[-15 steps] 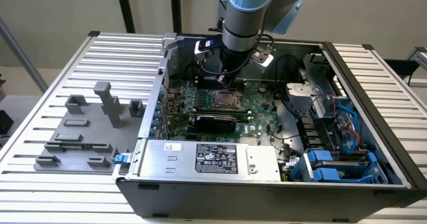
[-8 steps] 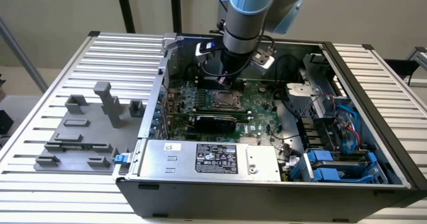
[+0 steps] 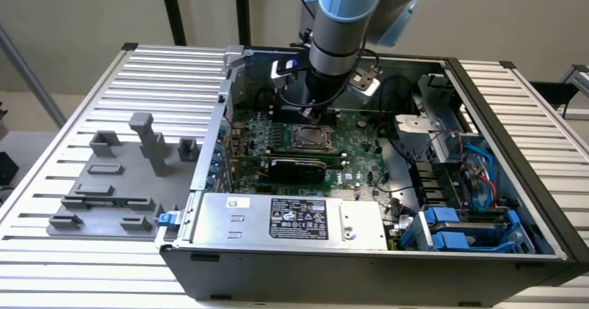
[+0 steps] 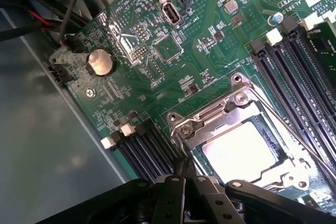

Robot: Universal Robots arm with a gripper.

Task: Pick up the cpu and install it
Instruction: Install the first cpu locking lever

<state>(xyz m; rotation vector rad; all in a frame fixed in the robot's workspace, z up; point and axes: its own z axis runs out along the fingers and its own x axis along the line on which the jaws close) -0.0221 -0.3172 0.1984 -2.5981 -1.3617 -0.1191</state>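
Wrist view, jaws (image 4: 185, 174) closed empty, cpu (image 4: 240, 151) apparently seated in socket (image 4: 237, 98)

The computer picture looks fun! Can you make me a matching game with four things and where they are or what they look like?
Things:
1. cpu
2. gripper
3. coin battery
4. grey fixture blocks

Descriptions:
A. round and silvery, on the green board
B. on the slatted table outside the computer case, at the exterior view's left
C. shut, just above the socket's edge
D. lying in the metal-framed socket, shiny pale top

Pairs: 1-D, 2-C, 3-A, 4-B
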